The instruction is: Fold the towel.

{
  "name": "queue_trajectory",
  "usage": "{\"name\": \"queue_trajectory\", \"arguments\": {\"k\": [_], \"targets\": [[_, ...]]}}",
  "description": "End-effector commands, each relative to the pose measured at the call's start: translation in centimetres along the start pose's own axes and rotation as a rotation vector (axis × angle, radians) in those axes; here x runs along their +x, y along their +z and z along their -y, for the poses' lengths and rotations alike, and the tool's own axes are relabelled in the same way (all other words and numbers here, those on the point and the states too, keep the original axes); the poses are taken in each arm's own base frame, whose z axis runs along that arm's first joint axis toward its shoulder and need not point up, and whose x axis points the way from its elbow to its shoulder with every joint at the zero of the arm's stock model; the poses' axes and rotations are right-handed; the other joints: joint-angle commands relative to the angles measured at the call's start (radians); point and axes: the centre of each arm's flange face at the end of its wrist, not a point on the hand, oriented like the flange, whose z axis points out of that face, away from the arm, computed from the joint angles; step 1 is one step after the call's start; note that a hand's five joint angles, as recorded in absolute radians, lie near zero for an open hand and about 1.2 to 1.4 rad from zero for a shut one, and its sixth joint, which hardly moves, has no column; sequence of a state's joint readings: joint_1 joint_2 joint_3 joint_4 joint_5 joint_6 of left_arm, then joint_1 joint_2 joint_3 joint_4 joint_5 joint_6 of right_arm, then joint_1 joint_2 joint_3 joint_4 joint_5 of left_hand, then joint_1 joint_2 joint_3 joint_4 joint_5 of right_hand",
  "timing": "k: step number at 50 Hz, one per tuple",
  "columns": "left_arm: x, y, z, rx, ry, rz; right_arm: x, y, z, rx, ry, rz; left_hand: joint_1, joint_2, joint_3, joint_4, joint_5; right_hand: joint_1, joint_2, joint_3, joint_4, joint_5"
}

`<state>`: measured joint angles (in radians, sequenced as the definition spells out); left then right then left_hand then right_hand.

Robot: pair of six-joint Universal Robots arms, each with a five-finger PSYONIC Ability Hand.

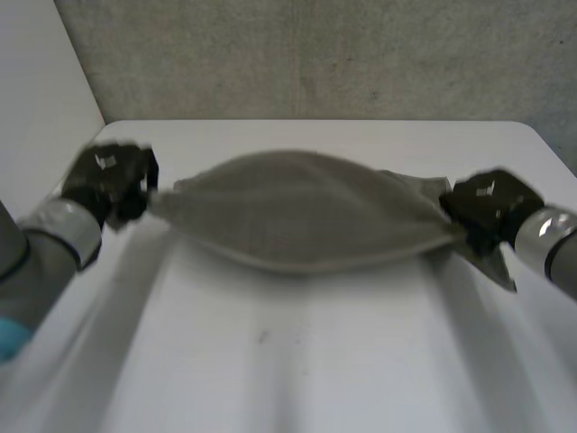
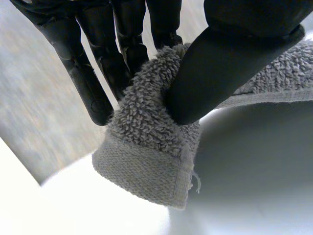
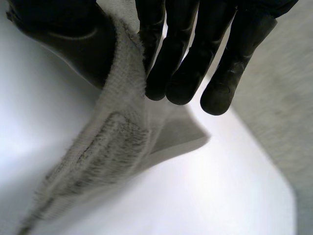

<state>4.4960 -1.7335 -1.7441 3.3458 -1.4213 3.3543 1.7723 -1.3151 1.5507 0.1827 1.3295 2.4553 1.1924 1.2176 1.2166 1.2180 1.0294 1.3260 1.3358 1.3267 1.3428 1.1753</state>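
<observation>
Count: 1 grey terry towel [image 1: 297, 221], 2 black hands, 1 white table [image 1: 297, 370].

Towel strung sideways above table's middle, nearer table's far edge than its near edge. Bellied wide at centre, drawn narrow at both ends. More cloth peeking out behind it toward table's right side. Whether lowest edge touches table: can't tell.

L hand [image 1: 113, 180] over table's left side, clamped on towel's left end. L wrist view: thumb [image 2: 215, 73] pressed into the pile against fingers [image 2: 129, 34]; hemmed corner sticking out below the pinch, clear of table surface.

R hand [image 1: 487, 209] over table's right side, close to right edge, holding towel's right end. R wrist view: cloth nipped betw. thumb [image 3: 63, 44] and fingers [image 3: 181, 73], fingers nearly straight. Loose flap hanging from the grip toward table.

Grey speckled wall [image 1: 315, 54] beyond table's far edge.
</observation>
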Motion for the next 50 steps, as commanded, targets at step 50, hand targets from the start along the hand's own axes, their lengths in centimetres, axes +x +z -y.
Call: {"name": "queue_trajectory", "arguments": {"k": [50], "targets": [[3.4,5.2,-5.5,-0.269,0.113,-0.142,1.1,8.4,-4.1,-0.071,-0.416,-0.137,0.204,0.179,0.180,0.178,0.192,0.070,0.060,0.070,0.054,0.046]]}}
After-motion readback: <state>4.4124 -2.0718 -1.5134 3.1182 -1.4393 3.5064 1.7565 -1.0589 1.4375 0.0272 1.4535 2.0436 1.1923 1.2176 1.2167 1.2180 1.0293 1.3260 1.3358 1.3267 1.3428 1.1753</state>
